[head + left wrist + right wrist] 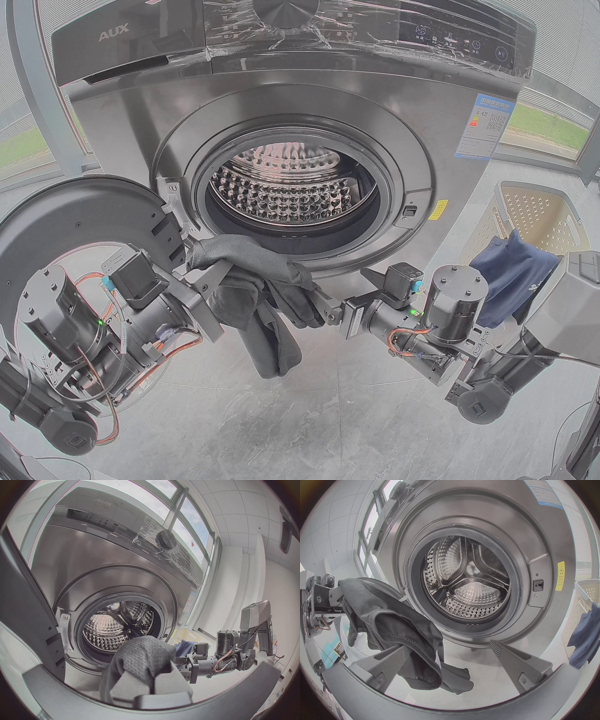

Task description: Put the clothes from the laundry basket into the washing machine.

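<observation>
A dark grey garment (262,281) hangs in front of the washing machine's open drum (290,184), just below the opening. My left gripper (209,272) is shut on one end of it; in the left wrist view the cloth (140,658) bulges over the closed fingers. My right gripper (344,290) stands open at the garment's other end, and the cloth (403,633) is draped over one finger (384,664); the other finger (518,664) is bare. The beige laundry basket (544,215) stands to the right of the machine with a navy garment (512,278) hanging over its rim.
The machine's round door (75,219) is swung open on the left, close behind my left arm. Grey tiled floor (312,412) lies below the hanging cloth. Windows surround the machine.
</observation>
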Controlling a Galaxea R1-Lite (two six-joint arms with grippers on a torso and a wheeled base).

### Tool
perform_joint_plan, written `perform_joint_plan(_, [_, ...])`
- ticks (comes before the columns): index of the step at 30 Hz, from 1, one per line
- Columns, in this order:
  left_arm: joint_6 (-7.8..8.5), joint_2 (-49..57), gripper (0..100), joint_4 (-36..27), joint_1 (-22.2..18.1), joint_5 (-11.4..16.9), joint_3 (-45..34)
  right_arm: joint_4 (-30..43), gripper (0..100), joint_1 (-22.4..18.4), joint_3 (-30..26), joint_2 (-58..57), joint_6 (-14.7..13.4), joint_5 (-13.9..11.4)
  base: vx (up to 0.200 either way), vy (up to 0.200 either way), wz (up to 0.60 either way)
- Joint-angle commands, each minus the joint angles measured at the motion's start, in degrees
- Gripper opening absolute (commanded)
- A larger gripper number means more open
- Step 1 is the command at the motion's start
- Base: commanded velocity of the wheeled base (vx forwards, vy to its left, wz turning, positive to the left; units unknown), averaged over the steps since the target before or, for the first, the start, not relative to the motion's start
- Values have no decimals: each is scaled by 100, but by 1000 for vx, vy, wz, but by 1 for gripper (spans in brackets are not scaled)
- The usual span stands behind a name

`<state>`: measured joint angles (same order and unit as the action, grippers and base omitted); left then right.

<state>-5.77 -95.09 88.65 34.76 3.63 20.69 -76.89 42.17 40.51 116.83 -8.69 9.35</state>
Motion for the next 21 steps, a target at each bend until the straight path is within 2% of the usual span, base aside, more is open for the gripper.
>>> perform_joint_plan(1, [-3, 8, 0, 3, 5, 50, -3, -2, 100, 20, 221, 235, 8, 93, 0, 0, 0])
perform_joint_plan(10, [5, 96, 0, 3, 66, 138, -21, -11, 100, 143, 616, 762, 17, 93, 0, 0, 0])
perform_joint_plan(21, [-12, 87, 0, 3, 58, 120, -12, -142, 100, 389, 669, 999, 34, 93, 0, 0, 0])
